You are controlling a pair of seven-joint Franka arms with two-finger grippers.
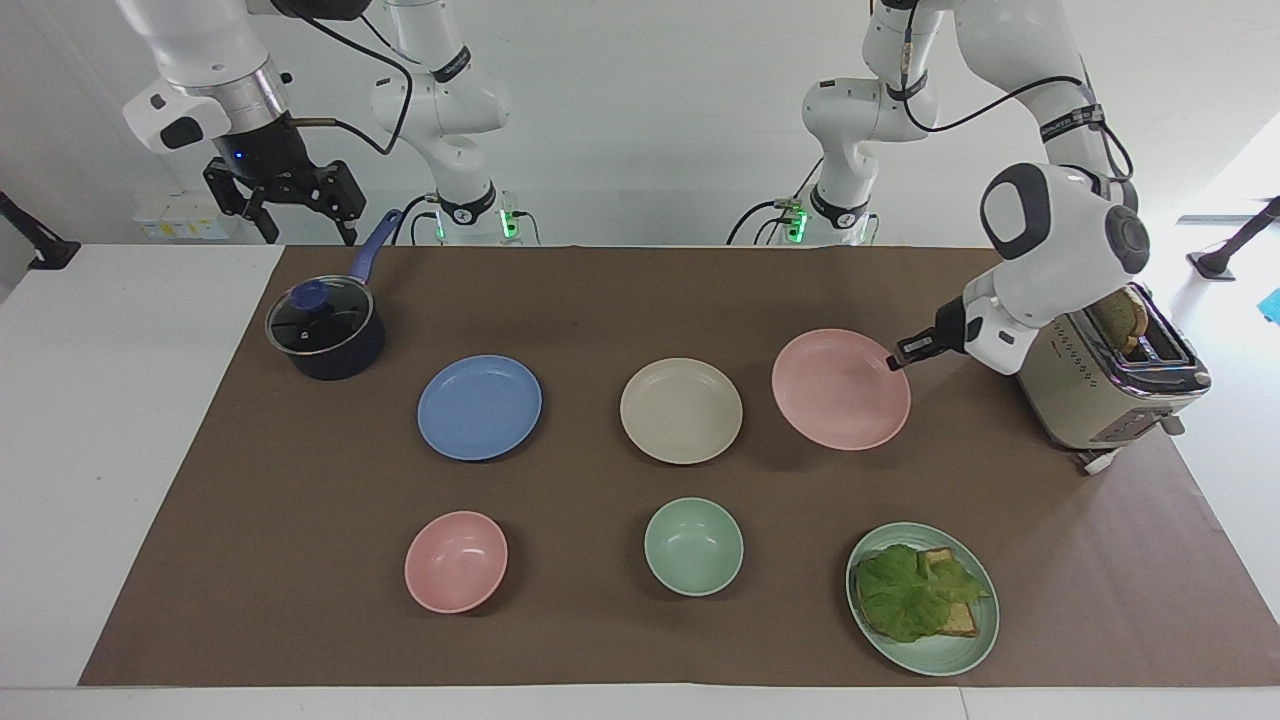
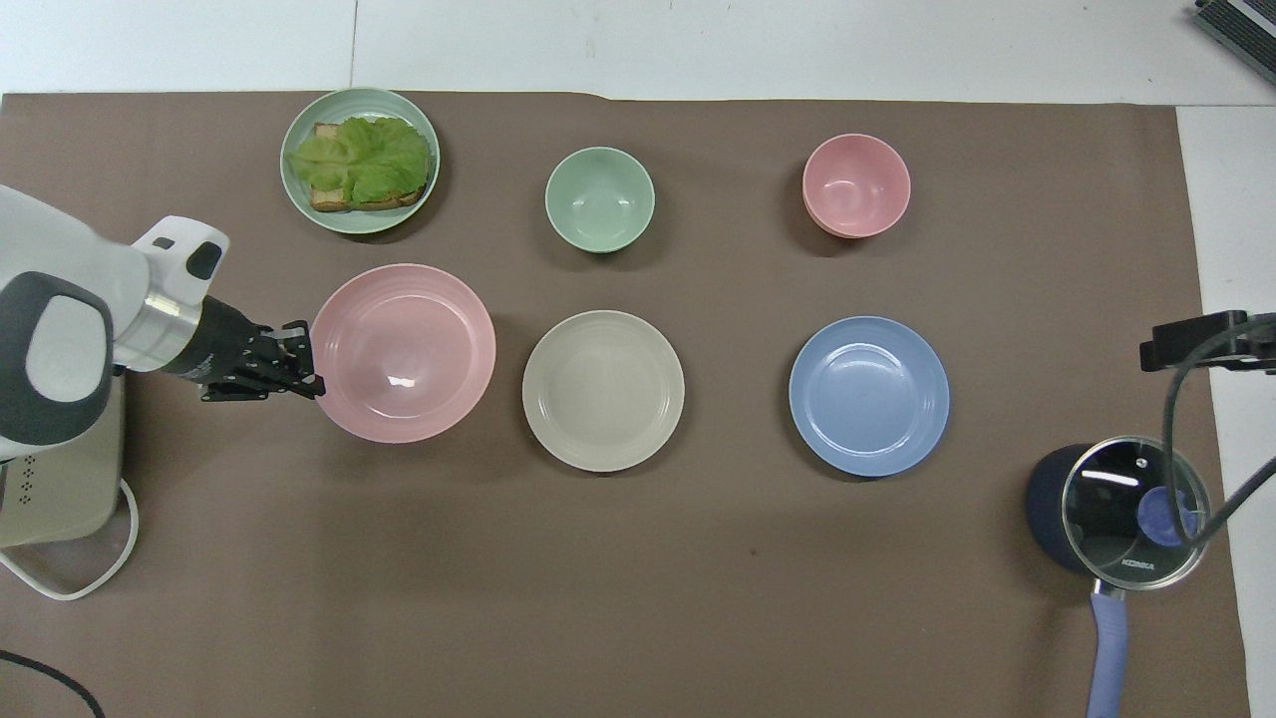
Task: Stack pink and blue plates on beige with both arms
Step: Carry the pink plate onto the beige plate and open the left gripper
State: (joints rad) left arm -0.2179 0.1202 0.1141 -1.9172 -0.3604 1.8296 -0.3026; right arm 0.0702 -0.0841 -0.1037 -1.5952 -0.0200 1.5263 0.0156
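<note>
The pink plate [image 1: 840, 390] [image 2: 404, 352] hangs above the mat, level, beside the beige plate [image 1: 681, 410] [image 2: 603, 390] toward the left arm's end. My left gripper [image 1: 893, 362] [image 2: 311, 374] is shut on its rim, on the edge that faces the toaster. The beige plate lies on the mat in the middle of the row. The blue plate [image 1: 479, 407] [image 2: 868, 395] lies beside it toward the right arm's end. My right gripper [image 1: 305, 232] waits open in the air over the table's edge, across the pot from its handle, with nothing in it.
A dark pot with a glass lid [image 1: 325, 330] [image 2: 1116, 509] stands near the right arm. A beige toaster [image 1: 1110, 385] [image 2: 60, 479] stands under the left arm. Farther from the robots lie a pink bowl [image 1: 455, 561], a green bowl [image 1: 693, 546] and a green plate [image 1: 940, 660] with lettuce and toast.
</note>
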